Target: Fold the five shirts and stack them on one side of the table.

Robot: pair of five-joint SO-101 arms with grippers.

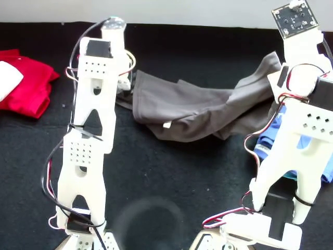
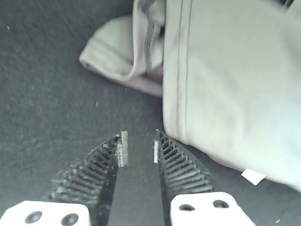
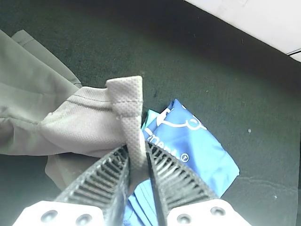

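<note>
A grey shirt [image 1: 192, 109] lies crumpled across the middle of the black table [image 1: 156, 177]. Its right end is lifted toward the right arm [image 1: 302, 130]. My right gripper [image 3: 136, 157] is shut on a hemmed fold of the grey shirt [image 3: 51, 117], holding it above a blue shirt [image 3: 197, 150]. My left gripper [image 2: 137, 147] is open a little with nothing between its fingers. It hovers over bare table just beside the grey shirt's [image 2: 235, 84] left edge. The blue shirt [image 1: 270, 140] lies at the right, partly under the right arm. A folded red shirt [image 1: 28, 83] sits at the far left.
A white cloth [image 1: 8, 78] rests on the red shirt at the left edge. The left arm [image 1: 91, 130] stands over the table's left half. Bare black table lies in front between the two arm bases. A pale wall strip [image 1: 208, 10] runs along the back.
</note>
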